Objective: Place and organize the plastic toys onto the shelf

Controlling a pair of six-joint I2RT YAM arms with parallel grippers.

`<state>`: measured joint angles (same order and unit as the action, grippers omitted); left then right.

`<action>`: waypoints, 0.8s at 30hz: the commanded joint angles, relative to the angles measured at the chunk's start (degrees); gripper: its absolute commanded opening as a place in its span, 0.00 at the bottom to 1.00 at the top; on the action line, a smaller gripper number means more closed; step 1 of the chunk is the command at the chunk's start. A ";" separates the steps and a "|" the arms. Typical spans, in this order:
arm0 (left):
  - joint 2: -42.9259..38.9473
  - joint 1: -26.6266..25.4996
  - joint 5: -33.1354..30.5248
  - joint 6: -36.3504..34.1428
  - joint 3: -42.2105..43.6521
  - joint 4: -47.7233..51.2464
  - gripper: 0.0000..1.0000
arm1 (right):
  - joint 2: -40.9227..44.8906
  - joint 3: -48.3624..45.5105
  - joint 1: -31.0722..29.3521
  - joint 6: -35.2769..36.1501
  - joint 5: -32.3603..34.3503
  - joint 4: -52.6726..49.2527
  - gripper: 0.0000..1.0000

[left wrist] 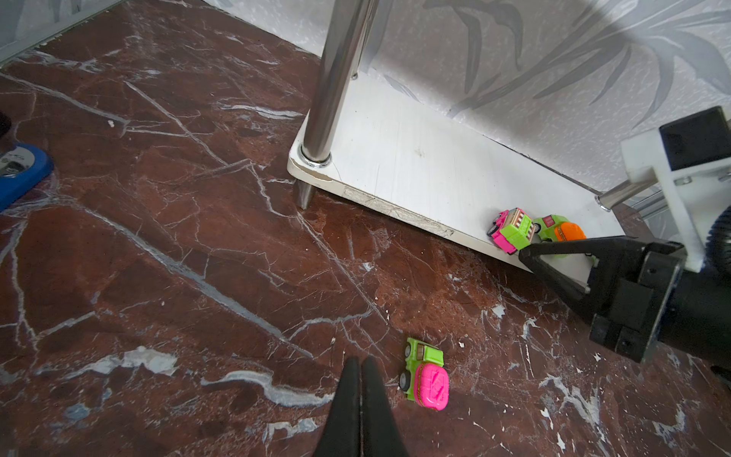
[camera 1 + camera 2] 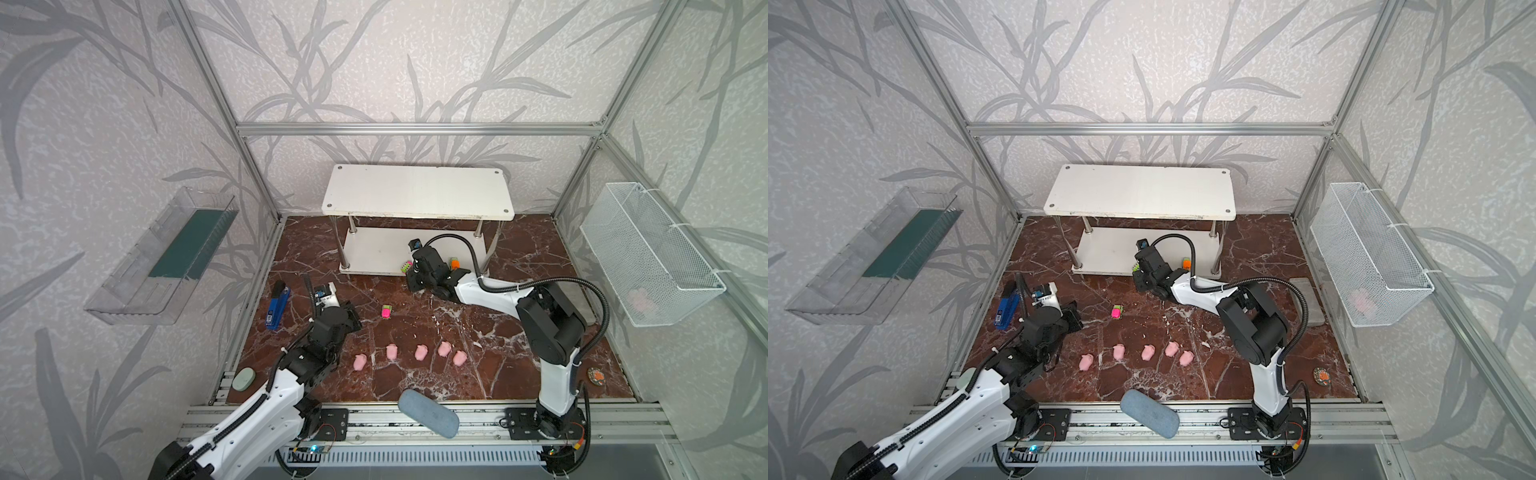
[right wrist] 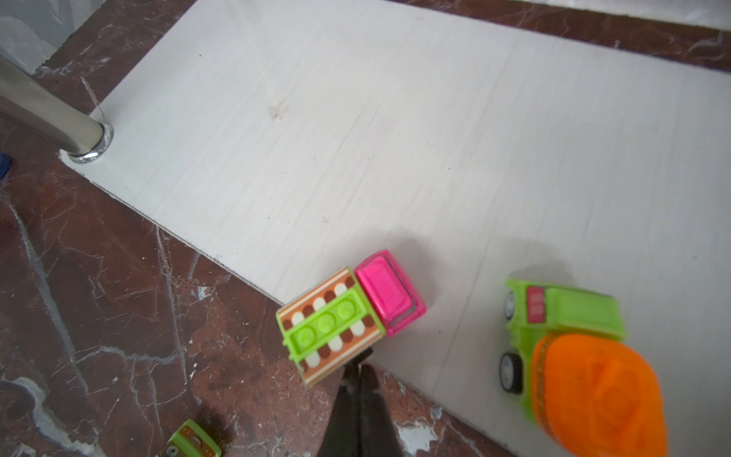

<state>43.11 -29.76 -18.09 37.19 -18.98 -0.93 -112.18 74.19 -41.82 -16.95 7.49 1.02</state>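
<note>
Marbled tabletop (image 2: 415, 386): my right pincer (image 3: 360, 366), shut empty, meets the pink car (image 3: 348, 316) overhanging the shelf (image 3: 356, 138) edge, likely to nudge it aboard; left pincer (image 1: 360, 366), also shut, hangs short.

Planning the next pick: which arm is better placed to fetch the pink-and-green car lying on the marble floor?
Left, probably. The left gripper hangs right beside that car, jaws shut; the right gripper is farther off, at the front edge of the shelf.

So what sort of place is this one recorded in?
Probably a staged robot test cell, not a real room: a silver aluminium-profile frame holds grey leaf-patterned wallpaper panels, and a white-and-black robot arm is bolted to a slotted metal rail.
</note>
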 commanded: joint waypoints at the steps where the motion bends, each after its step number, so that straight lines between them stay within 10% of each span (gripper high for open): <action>1: -0.13 0.44 -0.19 1.00 0.92 -0.92 0.00 | 2.46 -2.31 0.12 -1.20 -0.72 0.82 0.00; 24: -0.71 1.02 0.03 1.10 1.53 -1.14 0.00 | 0.75 2.95 -1.55 -0.91 -2.08 -1.00 0.00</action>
<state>43.09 -28.97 -17.87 37.54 -18.13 -1.34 -111.85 74.94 -43.24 -18.17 5.91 0.82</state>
